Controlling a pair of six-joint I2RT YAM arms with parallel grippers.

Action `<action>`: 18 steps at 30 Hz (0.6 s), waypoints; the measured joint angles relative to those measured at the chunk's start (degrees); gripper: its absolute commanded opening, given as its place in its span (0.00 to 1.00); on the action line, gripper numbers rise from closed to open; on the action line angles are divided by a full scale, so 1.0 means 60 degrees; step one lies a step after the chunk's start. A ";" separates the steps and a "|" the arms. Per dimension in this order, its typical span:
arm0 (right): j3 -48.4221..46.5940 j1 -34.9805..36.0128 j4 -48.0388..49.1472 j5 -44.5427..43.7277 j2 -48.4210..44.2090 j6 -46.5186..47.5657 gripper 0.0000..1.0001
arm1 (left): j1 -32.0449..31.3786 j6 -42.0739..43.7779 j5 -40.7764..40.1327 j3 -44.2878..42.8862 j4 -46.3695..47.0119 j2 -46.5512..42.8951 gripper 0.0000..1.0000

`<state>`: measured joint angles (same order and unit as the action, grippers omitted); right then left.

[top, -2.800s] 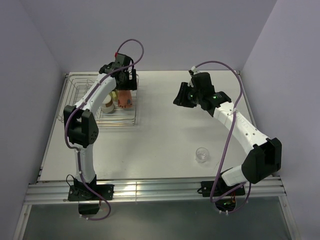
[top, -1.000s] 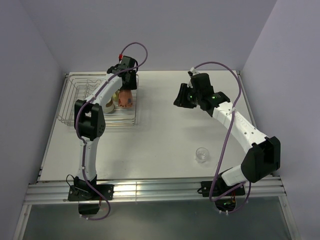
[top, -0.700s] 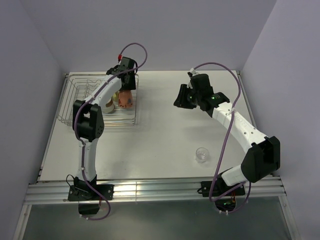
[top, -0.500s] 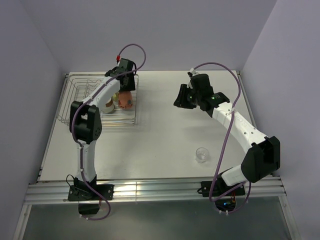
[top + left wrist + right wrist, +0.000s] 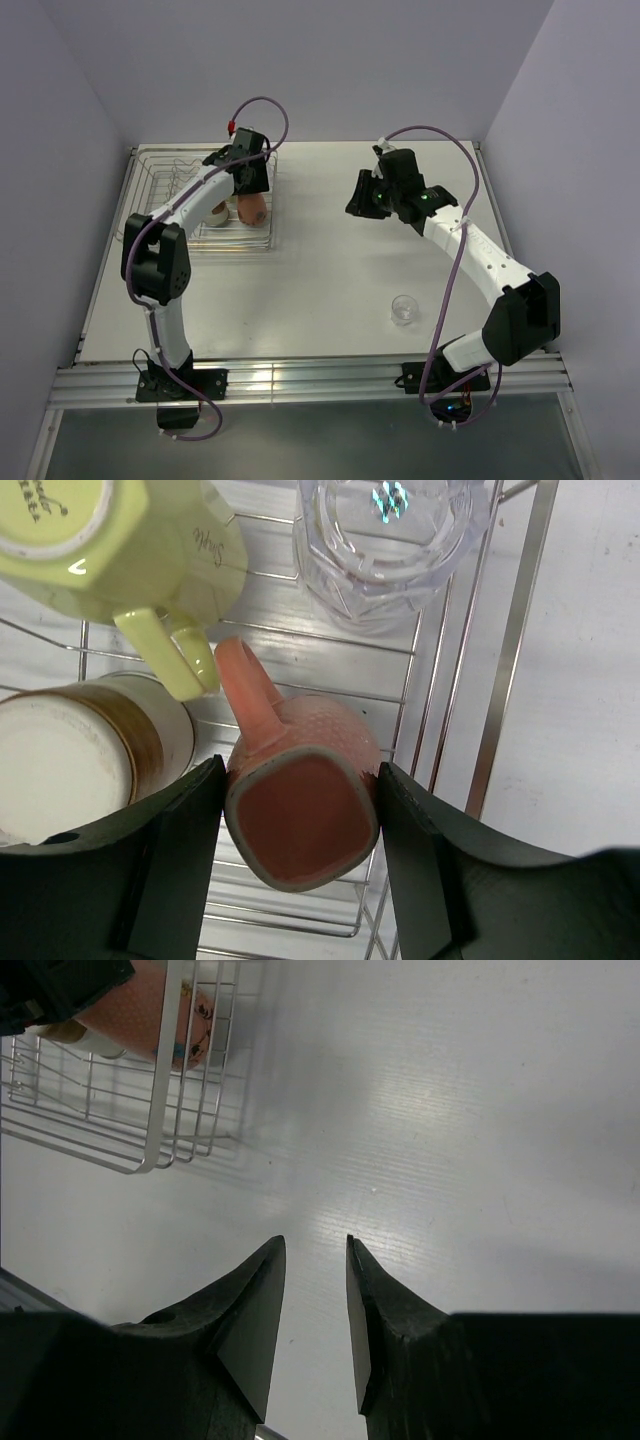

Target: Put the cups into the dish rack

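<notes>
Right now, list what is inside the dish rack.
Four cups sit inside the dish rack: a pale yellow mug, a clear tumbler, a brown cup and the salmon-pink mug, held in the left gripper. Its fingers hide the wire beside it.

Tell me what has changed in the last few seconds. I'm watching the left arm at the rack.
The left pincer has come down lower into the dish rack, its elbow swinging out to the left, and it has closed on the salmon-pink mug that already stood among the other cups. Unchanged: the right pincer, holding nothing, and the clear tumbler out on the table.
</notes>
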<state>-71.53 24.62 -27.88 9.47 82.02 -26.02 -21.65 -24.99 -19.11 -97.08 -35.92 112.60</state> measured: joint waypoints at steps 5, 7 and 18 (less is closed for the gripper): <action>0.0084 0.0000 0.0066 -0.0007 0.0000 -0.0004 0.38 | -0.0098 -0.0149 -0.0007 0.0437 0.0182 -0.0284 0.40; 0.0127 0.0000 0.0062 -0.0004 0.0000 -0.0004 0.38 | -0.0138 -0.0204 -0.0022 0.0521 0.0240 -0.0328 0.44; 0.0138 0.0098 0.0135 -0.0066 0.0000 -0.0004 0.38 | -0.0280 -0.0299 -0.0160 0.1045 0.0670 -0.0590 0.80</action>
<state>-70.70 25.21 -27.07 9.08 82.02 -26.04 -23.33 -26.79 -20.08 -90.80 -31.90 109.06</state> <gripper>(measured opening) 0.383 0.720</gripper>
